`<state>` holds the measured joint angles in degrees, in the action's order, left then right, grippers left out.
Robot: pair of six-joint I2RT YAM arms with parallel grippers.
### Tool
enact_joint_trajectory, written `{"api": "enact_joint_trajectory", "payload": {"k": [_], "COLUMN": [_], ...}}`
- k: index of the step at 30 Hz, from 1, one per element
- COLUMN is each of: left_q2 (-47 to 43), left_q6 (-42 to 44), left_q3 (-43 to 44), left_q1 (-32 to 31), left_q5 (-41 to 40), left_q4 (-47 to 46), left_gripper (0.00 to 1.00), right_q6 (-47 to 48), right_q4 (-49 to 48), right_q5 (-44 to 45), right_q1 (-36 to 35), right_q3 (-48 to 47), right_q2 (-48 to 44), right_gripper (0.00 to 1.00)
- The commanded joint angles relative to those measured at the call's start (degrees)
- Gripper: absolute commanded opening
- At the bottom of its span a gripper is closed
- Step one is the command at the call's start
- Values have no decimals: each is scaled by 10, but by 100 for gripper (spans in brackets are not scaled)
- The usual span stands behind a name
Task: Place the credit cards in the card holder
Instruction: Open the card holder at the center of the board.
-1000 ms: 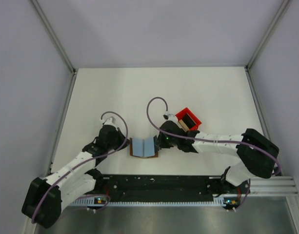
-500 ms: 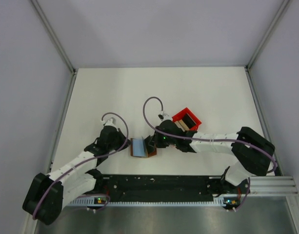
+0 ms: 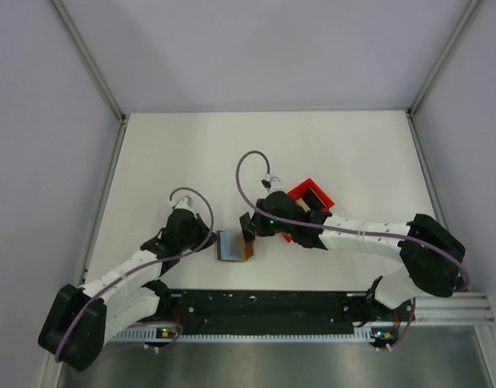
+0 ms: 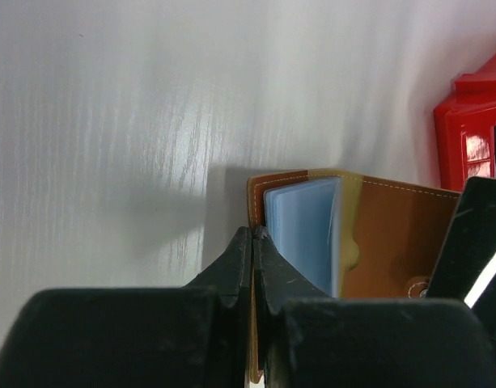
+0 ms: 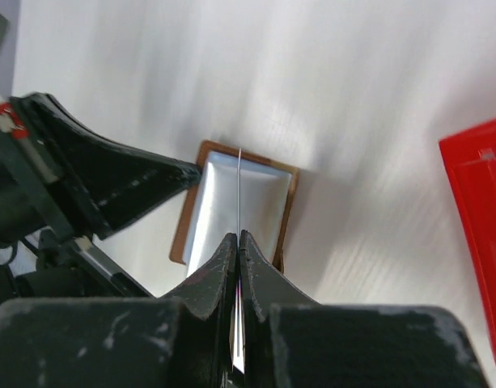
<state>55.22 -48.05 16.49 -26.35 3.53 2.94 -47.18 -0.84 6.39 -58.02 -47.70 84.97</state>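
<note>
The card holder (image 3: 232, 246) sits half-folded on the white table (image 3: 191, 153), blue-grey pockets showing and its right flap raised. At its 9 o'clock the left gripper (image 4: 253, 234) is clamped on its brown left edge. At 1 o'clock the right gripper (image 5: 238, 236) pinches a thin card, seen edge-on. A red bin (image 3: 319, 192) lies at 2 o'clock.

The white table (image 3: 191, 153) carries the brown card holder (image 3: 232, 246), partly open, and a red bin (image 5: 474, 202) close by.

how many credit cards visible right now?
1: a thin pale card, edge-on in the right gripper above the open card holder. More may be hidden in the red bin or inside the holder.
</note>
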Motion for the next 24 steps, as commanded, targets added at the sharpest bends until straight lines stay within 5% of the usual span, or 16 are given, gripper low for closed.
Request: {"api": "enact_joint_trajectory", "payload": {"k": [1,24], "left_q2": [-17,-63], "left_q6": [3,-14], "left_q3": [7,17], "left_q1": [-1,-5], "left_q5": [18,40], "left_q4": [-24,-13], "left_gripper": [0,0], "right_q6": [31,24], "right_q4": [6,61], "right_q5": [45,161], "right_q1": [-24,-103], "right_q3": [-53,-151], "right_q2": [-5,79], "right_gripper": [0,0]}}
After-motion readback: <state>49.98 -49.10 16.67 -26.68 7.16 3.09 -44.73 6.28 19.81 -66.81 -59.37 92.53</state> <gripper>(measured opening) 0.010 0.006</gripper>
